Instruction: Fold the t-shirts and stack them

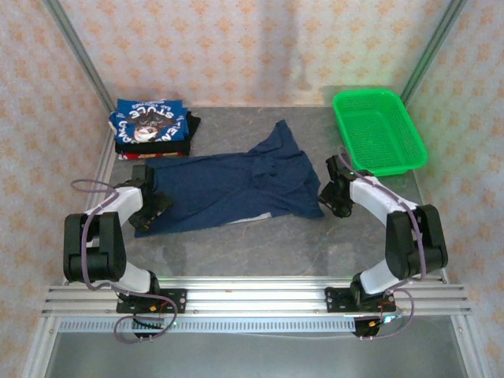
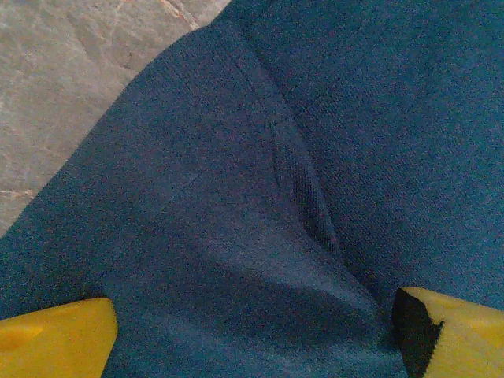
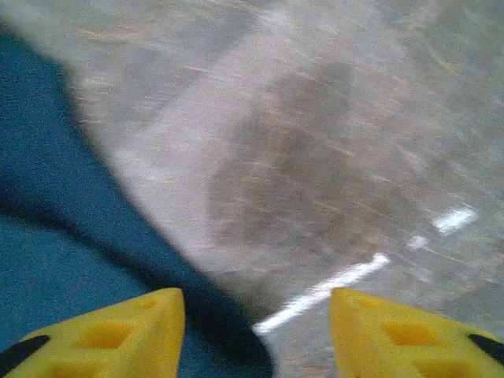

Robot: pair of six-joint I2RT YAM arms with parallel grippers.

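From above: navy t-shirt [image 1: 236, 185] spread rumpled mid-desk [image 1: 260, 244], folded t-shirts [image 1: 150, 126] stacked at the far left corner, green basket [image 1: 378, 130] far right. At the shirt's near-left edge, left claw [image 1: 153, 206]; just beside its right edge, right claw [image 1: 331, 197]. Left wrist: fingers wide apart over navy cloth, gripping nothing. Right wrist, blurred: fingers parted, empty, above bare desk and the shirt's edge.

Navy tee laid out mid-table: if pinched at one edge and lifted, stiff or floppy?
Likely floppy: the navy tee lies flat with soft creases, so it should drape from one pinch. Probably light, being thin cloth. Pushed, it would likely bunch rather than slide.
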